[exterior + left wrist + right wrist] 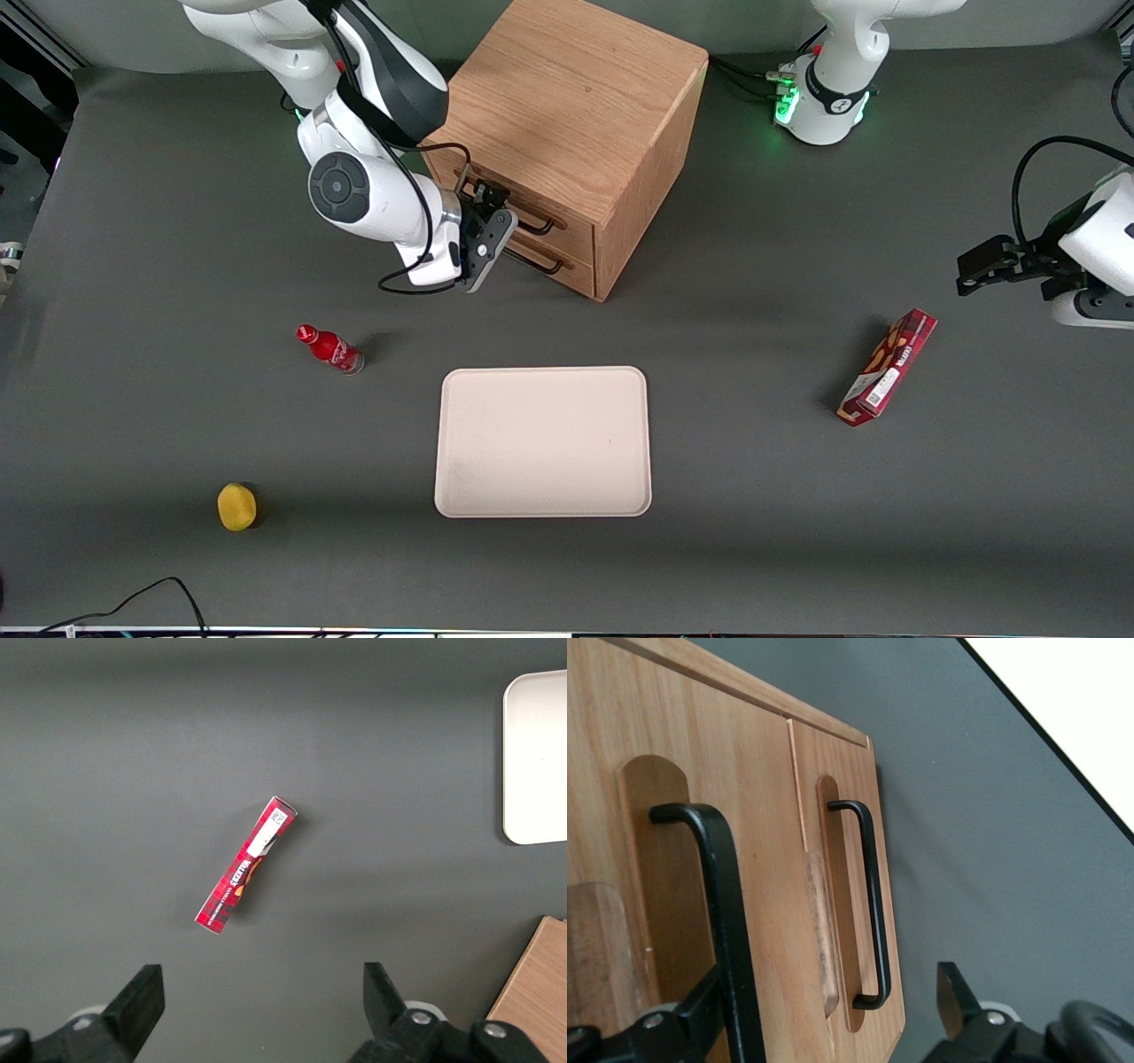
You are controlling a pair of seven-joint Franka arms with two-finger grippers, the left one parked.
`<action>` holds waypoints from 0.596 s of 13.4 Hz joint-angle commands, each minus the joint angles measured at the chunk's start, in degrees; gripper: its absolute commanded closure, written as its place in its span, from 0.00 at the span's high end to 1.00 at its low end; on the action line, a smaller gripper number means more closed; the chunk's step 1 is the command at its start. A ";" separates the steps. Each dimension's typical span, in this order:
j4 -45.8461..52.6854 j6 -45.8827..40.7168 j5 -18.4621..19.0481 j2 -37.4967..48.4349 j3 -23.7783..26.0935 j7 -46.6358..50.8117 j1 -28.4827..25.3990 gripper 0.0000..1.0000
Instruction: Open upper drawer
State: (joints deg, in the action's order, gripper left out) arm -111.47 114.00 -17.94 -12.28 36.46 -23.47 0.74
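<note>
The oak cabinet [576,97] stands at the back middle of the table. Its upper drawer [574,234] looks shut, and its black bar handle [536,226] runs along the front. The lower drawer [576,270] with its own handle [542,263] sits below. My right gripper [489,208] is in front of the upper drawer, at the handle's end toward the working arm. In the right wrist view the gripper [826,1005] is open. The upper handle [718,868] passes between the fingers, close against one finger [700,1010]. The lower handle [873,895] lies farther off.
A pale tray [542,441] lies nearer the front camera than the cabinet. A red bottle [330,348] and a yellow object [236,506] lie toward the working arm's end. A red box [888,367] lies toward the parked arm's end, and shows in the left wrist view [246,865].
</note>
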 commanded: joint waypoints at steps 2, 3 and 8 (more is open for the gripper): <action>3.10 0.87 3.34 -2.91 -0.69 -1.40 0.75 1.00; 3.89 0.87 3.96 -3.88 -0.78 -1.40 0.84 1.00; 8.72 0.43 5.81 -7.49 -3.76 -4.12 0.93 1.00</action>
State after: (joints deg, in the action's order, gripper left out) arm -106.33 114.75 -12.99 -17.02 33.86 -25.11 1.71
